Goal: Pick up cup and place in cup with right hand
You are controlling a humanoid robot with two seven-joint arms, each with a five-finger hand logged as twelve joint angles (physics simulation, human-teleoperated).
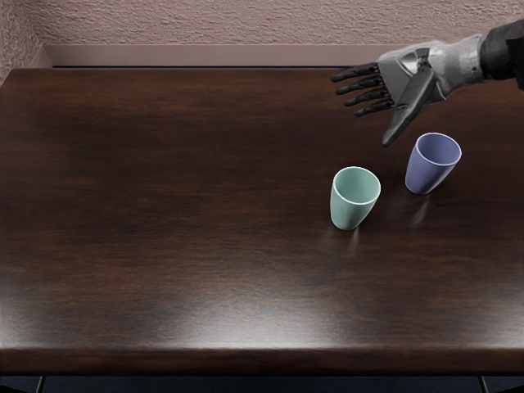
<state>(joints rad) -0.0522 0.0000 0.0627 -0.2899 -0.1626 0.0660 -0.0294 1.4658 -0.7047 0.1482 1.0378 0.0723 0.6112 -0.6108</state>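
green cup (pixel 354 199) nearest, right of center on the tabletop (pixel 164 205). upright, mouth up, long axis vertical. blue cup (pixel 431 165) next, farther back and to the right, apart from the green one; also upright, rim up, axis vertical. right hand (pixel 403 79) farthest back, wide, fingers spread pointing left, thumb angled toward the near side.

Tbl (pixel 164 221): dk brn wood | grn cup (pixel 349 215), upr. | blu cup (pixel 424 175), upr.
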